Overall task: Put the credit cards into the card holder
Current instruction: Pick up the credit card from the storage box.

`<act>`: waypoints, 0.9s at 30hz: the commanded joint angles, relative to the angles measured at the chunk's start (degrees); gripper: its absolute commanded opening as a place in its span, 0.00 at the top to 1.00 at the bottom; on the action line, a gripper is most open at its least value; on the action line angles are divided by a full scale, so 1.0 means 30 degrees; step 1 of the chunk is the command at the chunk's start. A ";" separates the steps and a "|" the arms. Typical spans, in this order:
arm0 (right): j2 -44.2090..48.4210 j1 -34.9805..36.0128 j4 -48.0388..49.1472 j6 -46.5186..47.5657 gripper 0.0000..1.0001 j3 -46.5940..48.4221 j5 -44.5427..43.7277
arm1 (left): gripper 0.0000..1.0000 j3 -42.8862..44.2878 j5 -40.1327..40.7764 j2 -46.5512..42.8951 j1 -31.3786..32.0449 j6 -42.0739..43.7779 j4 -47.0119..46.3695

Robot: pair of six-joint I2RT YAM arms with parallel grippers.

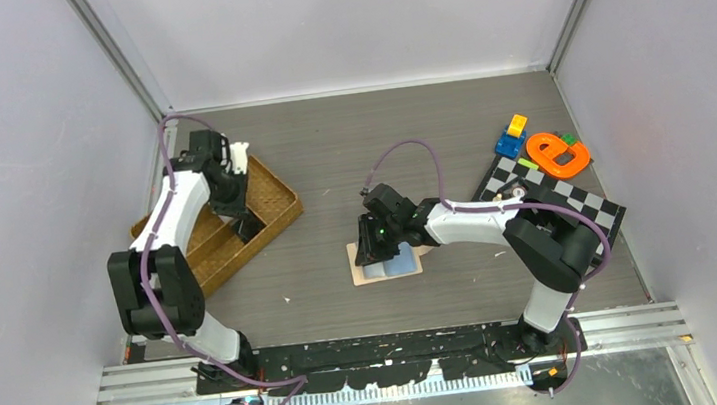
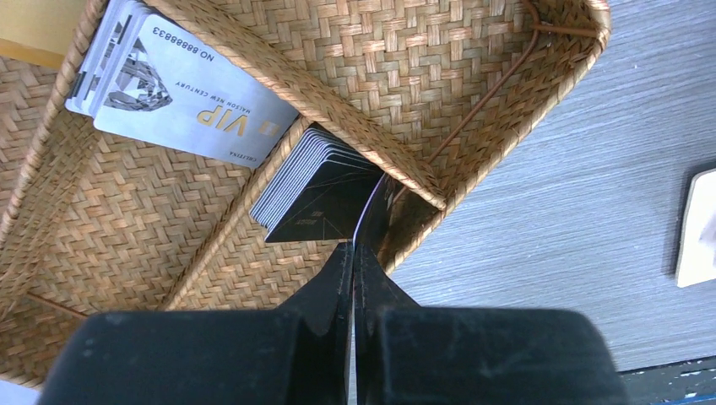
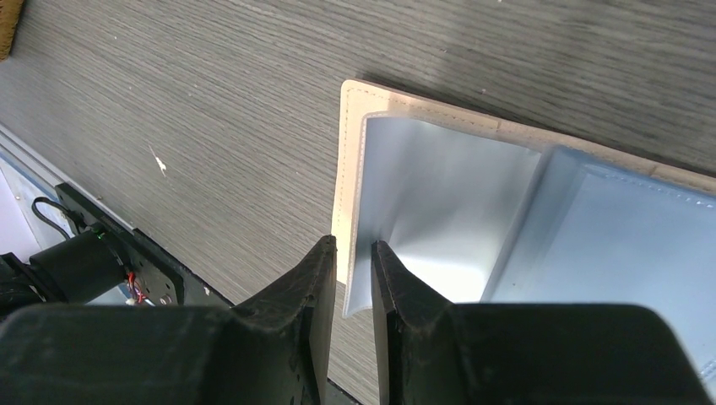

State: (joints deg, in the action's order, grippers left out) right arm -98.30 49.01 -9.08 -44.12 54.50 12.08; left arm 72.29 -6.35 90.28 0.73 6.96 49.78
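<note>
The left fingers [image 2: 331,283] are clenched on a thin card [image 2: 368,207], seen edge-on as a pale line at the end of a stack of dark cards [image 2: 317,194] standing on edge in one compartment of the wicker tray [image 2: 405,51]. Across a woven divider, in the tray's next compartment, a silver-grey card [image 2: 181,101] printed VIP leans on its own small stack. The card holder [image 1: 386,265] lies opened flat on the bench [image 1: 329,155], well to the right of the tray. The right fingers [image 3: 308,287] stand a little parted over its tray-side edge, with the peach cover's rim and the lip of a clear pocket sleeve [image 3: 439,202] in the gap; whether they press on either I cannot tell. The cards look light, stiff and slick, glossy plastic likely to slide in a loose pinch. A firm hold on one short edge, leaving most of the length free to enter a pocket, seems best. The holder looks soft and leather-like outside, and its limp film pockets buckle and glare, so the lip probably needs holding open. The tray is a coarse herringbone weave with stiff walls, which may snag a card corner.
</note>
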 commanded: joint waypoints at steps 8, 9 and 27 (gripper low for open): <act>0.0189 0.0185 0.0111 -0.0195 0.73 0.0678 -0.0268 | 1.00 0.0425 -0.0860 0.1542 -0.0156 -0.0730 0.0444; 0.0189 0.0204 0.0114 -0.0208 0.74 0.0672 -0.0274 | 1.00 0.0461 -0.0911 0.1697 -0.0156 -0.0770 0.0518; 0.0044 0.0211 0.0242 -0.0231 0.74 0.0642 -0.0290 | 0.88 0.0932 -0.2494 0.2456 -0.0156 -0.1145 0.1094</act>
State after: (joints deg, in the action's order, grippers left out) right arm -98.32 49.17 -9.08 -44.12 54.54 11.88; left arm 74.46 -9.58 97.06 -0.01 4.67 50.22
